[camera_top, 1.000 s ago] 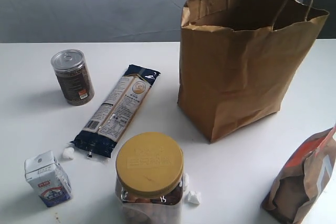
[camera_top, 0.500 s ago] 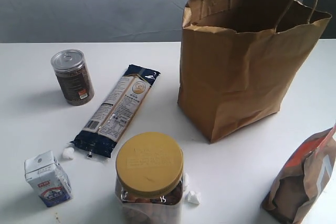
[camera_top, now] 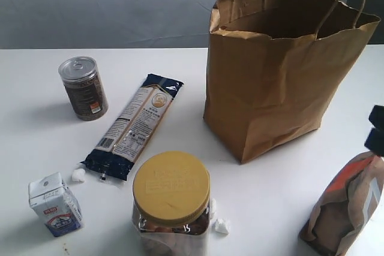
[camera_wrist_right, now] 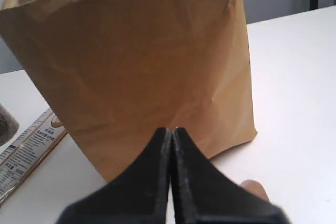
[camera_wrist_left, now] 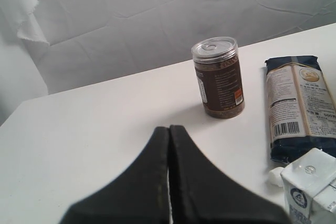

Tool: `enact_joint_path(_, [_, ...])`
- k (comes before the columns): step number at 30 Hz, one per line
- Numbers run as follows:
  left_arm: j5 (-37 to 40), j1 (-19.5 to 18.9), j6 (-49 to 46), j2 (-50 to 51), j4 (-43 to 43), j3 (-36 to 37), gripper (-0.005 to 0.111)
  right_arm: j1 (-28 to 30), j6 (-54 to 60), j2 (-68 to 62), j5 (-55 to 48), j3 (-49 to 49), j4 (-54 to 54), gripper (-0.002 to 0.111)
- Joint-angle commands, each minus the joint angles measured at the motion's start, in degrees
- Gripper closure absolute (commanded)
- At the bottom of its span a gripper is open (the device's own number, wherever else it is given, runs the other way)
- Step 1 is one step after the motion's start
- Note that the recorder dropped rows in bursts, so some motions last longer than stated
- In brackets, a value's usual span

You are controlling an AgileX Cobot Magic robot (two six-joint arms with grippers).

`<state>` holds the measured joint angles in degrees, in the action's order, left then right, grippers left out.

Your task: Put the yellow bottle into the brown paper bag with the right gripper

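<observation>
The right gripper (camera_wrist_right: 171,129) is hanging low over the white counter (camera_top: 36,136) with its two black fingers (camera_wrist_right: 152,182) pressing flat against each other, nothing showing between them. Straight ahead of the fingertips, near but apart, the brown paper bag (camera_top: 270,82) is standing upright with its mouth gaping and its cord handles rising above the rim; its creased side is filling most of the wrist view. The bag's inside is lying in shadow and I cannot tell what it is holding. The yellow bottle is not showing in any view. In the exterior view only a dark piece of this arm is poking in at the edge, just above the brown-and-orange pouch (camera_top: 348,208). A blurred tan shape beside the fingers may be that pouch's top.

The left gripper (camera_wrist_left: 169,127) is also keeping its fingers (camera_wrist_left: 142,182) closed tight on nothing, hovering above bare counter. Beyond their tips a brown can with a clear pull-tab lid (camera_wrist_left: 218,77) is standing upright. To one side of it a dark blue noodle packet (camera_wrist_left: 302,103) is lying flat, and nearer the fingers a small white milk carton (camera_wrist_left: 312,187) is standing with a white crumb (camera_wrist_left: 275,176) touching it. A wide clear jar with a yellow lid (camera_top: 171,202) is standing on the near counter.
</observation>
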<state>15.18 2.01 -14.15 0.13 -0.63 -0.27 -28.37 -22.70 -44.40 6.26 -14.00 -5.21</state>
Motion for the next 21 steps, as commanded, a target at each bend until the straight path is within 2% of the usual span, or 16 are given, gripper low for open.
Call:
enact_joint_path(1, [-0.3,0.2,0.4,-0.1,-0.1,0.3,0.107,0.5,12.1,8.4,6.4,6.8,6.7,0.108])
enact_joint_path(5, [-0.3,0.2,0.4,-0.1,-0.1,0.3,0.107,0.7,18.0,17.3,6.5,11.2,12.2,0.108])
enact_joint_path(9, [-0.3,0.2,0.4,-0.1,-0.1,0.3,0.107,4.2,18.6,24.9,6.1,14.0,13.8,0.108])
enact_joint_path(14, [-0.3,0.2,0.4,-0.1,-0.1,0.3,0.107,9.2,19.5,32.7,-0.9,14.0,11.8,0.108])
enact_joint_path(21, [-0.3,0.2,0.4,-0.1,-0.1,0.3,0.107,9.6,24.0,42.0,-11.5,14.0,10.3,0.108])
